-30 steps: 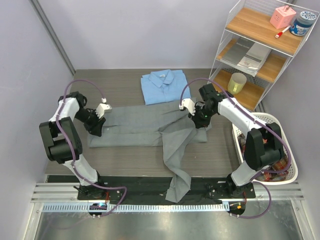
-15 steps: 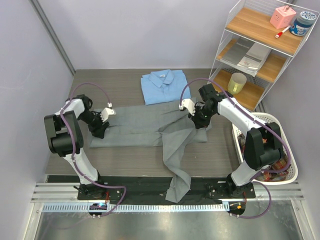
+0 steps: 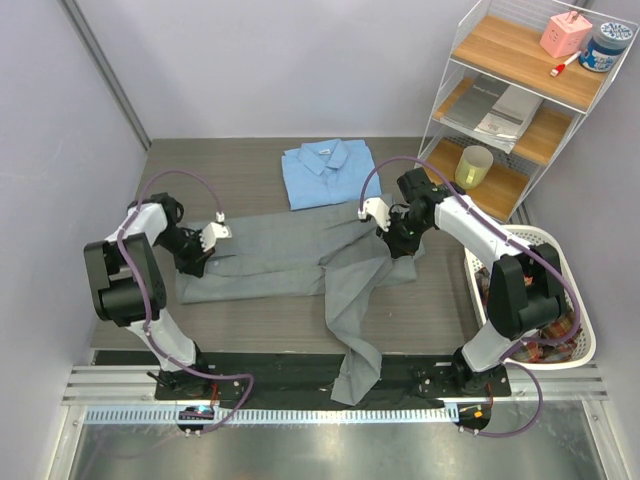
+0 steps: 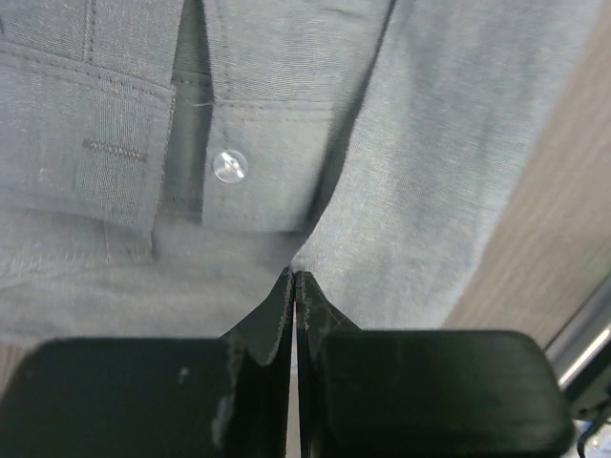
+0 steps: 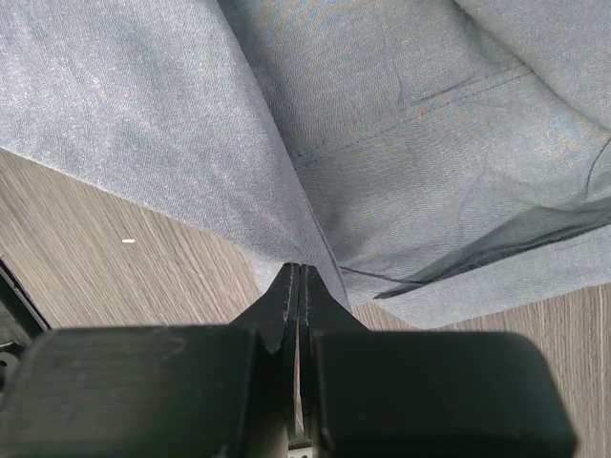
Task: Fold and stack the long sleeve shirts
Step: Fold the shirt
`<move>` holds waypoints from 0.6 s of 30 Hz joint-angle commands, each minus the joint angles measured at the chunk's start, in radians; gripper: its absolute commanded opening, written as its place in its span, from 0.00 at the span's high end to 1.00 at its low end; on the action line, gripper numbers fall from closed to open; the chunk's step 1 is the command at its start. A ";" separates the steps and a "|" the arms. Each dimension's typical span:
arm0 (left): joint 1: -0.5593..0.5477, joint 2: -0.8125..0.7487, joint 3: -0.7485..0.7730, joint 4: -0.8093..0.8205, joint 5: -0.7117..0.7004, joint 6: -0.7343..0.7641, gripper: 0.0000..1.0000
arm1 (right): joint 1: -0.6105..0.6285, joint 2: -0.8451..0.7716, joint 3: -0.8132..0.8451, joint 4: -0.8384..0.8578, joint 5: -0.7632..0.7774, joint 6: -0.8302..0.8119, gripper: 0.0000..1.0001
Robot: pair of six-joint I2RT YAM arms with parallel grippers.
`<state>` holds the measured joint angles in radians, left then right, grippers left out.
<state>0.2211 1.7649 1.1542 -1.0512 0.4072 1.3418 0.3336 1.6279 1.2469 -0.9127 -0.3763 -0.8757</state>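
Grey-brown counter, shirts on it. Grey shirt lies partly folded across the middle, with one sleeve trailing over the near edge. Blue shirt is folded at the far edge, just beside the grey.

Left end effector is pressed together, nipping a crease of grey cloth near a button. Right end effector pinches a ridge at the opposite end.

Judgement: thin, limp and light cloth that will sag and drag. Grip hems, seams or cuffs, not single flat layers.
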 commanded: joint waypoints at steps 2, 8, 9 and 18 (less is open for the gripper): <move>0.006 -0.116 0.012 -0.133 0.076 0.088 1.00 | 0.004 -0.025 -0.004 0.000 -0.003 0.011 0.99; 0.006 -0.139 0.018 -0.124 0.100 0.070 1.00 | 0.004 -0.026 0.002 0.006 -0.001 0.020 0.99; 0.004 -0.137 0.025 -0.113 0.102 0.062 1.00 | 0.002 -0.030 0.002 0.009 -0.003 0.020 0.99; 0.057 -0.111 0.070 -0.082 0.100 0.059 1.00 | -0.025 -0.106 -0.040 0.025 0.008 -0.019 0.99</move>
<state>0.2466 1.6505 1.1713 -1.1332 0.4698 1.3914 0.3237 1.5936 1.2106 -0.8993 -0.3672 -0.8684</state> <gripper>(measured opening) 0.003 0.018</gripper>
